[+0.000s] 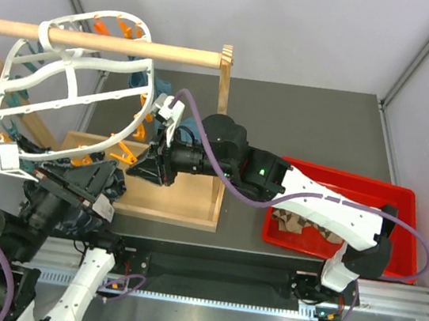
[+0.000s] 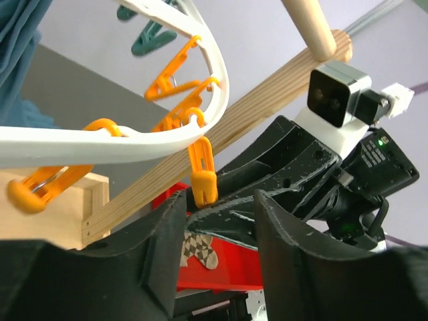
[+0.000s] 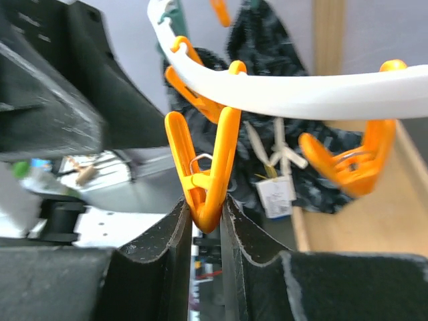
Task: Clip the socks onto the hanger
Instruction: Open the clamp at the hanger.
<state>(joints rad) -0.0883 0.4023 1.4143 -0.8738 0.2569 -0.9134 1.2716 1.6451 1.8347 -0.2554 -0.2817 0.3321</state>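
Note:
The white oval hanger [image 1: 149, 87] hangs from a wooden rod, with orange pegs along its rim [image 3: 301, 93]. My right gripper [image 3: 206, 204] is shut on the lower end of one hanging orange peg [image 3: 204, 167], and it sits under the hanger's near rim [image 1: 143, 168]. My left gripper [image 2: 221, 207] stands open and empty just left of it [image 1: 107, 184]. Beyond its fingers I see the same peg [image 2: 202, 177] and the right gripper's black fingers. Argyle socks [image 1: 302, 221] lie in the red tray, partly hidden under the right arm. One sock [image 2: 197, 251] shows past the left fingers.
A wooden stand holds the rod [image 1: 119, 45] on a post [image 1: 225, 82] over a flat wooden base [image 1: 181, 196]. The red tray [image 1: 401, 195] sits at the right. Dark patterned fabric with a white tag [image 3: 274, 194] hangs behind the pegs.

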